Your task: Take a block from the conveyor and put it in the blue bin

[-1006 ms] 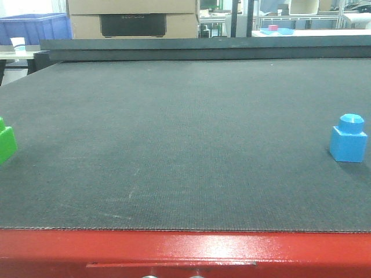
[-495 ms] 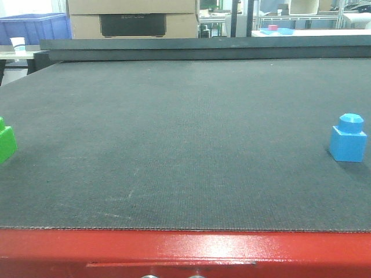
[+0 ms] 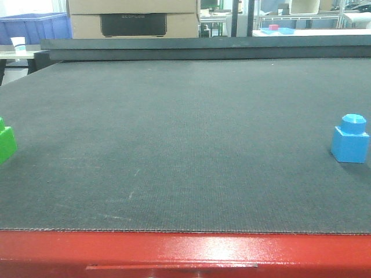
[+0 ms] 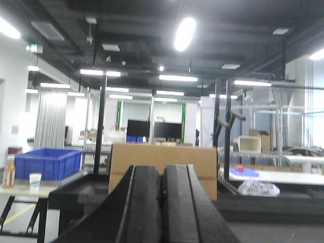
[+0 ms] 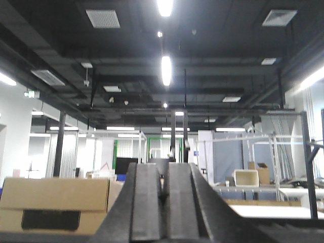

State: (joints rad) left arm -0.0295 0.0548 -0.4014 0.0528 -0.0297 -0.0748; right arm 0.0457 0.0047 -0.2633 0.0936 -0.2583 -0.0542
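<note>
Standing at the right edge of the frame, the blue block (image 3: 350, 142) rests on the conveyor (image 3: 185, 145); a green block (image 3: 6, 142) sits at the left edge; the blue bin (image 3: 35, 28) is upper left; left gripper (image 4: 162, 174) and right gripper (image 5: 163, 172) are closed, holding nothing

Ceiling strip lights (image 5: 165, 70) are blooming in both wrist views, the left one looking soft. Out front, even light is falling on the conveyor (image 3: 185, 139), its red frame (image 3: 243, 250) is glaring, and the blue block (image 3: 350, 141) is casting a faint shadow.
</note>
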